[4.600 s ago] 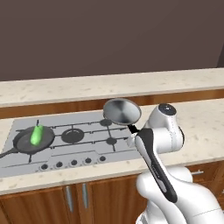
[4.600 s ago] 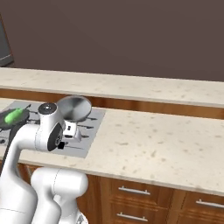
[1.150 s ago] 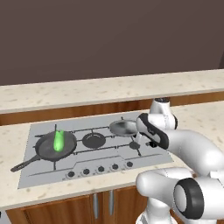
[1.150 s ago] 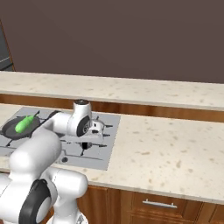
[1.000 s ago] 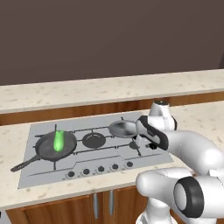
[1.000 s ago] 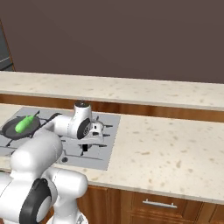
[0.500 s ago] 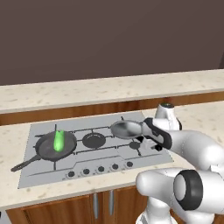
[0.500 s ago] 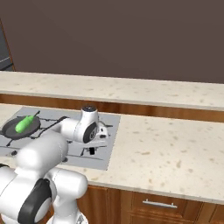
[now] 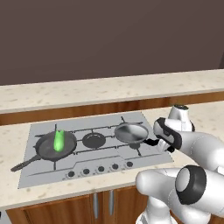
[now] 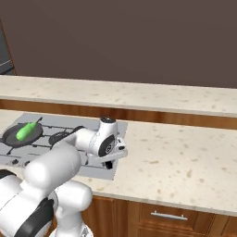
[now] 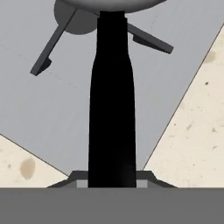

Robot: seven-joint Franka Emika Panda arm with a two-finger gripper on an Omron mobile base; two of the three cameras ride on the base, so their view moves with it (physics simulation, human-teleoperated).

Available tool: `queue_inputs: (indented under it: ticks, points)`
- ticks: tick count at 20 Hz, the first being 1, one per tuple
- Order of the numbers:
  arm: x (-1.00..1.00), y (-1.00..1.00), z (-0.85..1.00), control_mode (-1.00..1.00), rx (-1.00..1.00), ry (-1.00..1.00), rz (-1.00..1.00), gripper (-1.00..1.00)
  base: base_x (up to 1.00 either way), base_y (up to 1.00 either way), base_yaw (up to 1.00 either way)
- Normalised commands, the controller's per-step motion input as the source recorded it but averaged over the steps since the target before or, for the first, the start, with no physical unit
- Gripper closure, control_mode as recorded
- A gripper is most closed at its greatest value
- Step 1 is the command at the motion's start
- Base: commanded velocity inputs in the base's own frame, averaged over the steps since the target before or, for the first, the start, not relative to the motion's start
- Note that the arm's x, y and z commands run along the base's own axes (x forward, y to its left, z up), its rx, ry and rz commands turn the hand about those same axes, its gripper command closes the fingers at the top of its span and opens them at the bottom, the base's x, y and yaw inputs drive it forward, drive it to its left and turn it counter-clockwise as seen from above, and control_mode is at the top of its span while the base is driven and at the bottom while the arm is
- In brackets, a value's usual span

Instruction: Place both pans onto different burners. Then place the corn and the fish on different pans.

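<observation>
The silver-grey pan (image 9: 131,132) sits level over the right burner of the grey hob (image 9: 43,171); I cannot tell whether it rests on the grate. My gripper (image 9: 158,143) is shut on its dark handle (image 11: 111,109), which runs up between my fingertips (image 11: 146,176) to the pan's rim (image 11: 109,3). Below the rim show a burner cap (image 11: 81,19) and grate arms. The black skillet (image 9: 56,147) lies on the left burner with the green corn (image 9: 58,140) in it, and the corn (image 10: 26,130) also shows far left. The middle burner (image 9: 94,140) is bare. The fish is out of view.
A row of small knobs (image 9: 100,168) lines the hob's front. Speckled beige counter (image 10: 185,162) stretches to the right of the hob, with a raised ledge (image 9: 109,89) and dark wall behind. My own arm (image 10: 92,141) covers the hob's right end.
My hand has carried the silver-grey pan slightly right and down over the right burner. The skillet and corn have not moved.
</observation>
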Motion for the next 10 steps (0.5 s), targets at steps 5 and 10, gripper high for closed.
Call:
queue_inputs:
  ticks: [5, 10]
  points:
    - [-0.01, -0.23, -0.17, -1.00, 0.00, 0.00, 0.19, 1.00, 0.00, 0.00, 0.00]
    - [0.10, -0.24, -0.08, -1.00, 0.00, 0.00, 0.14, 1.00, 0.00, 0.00, 0.00]
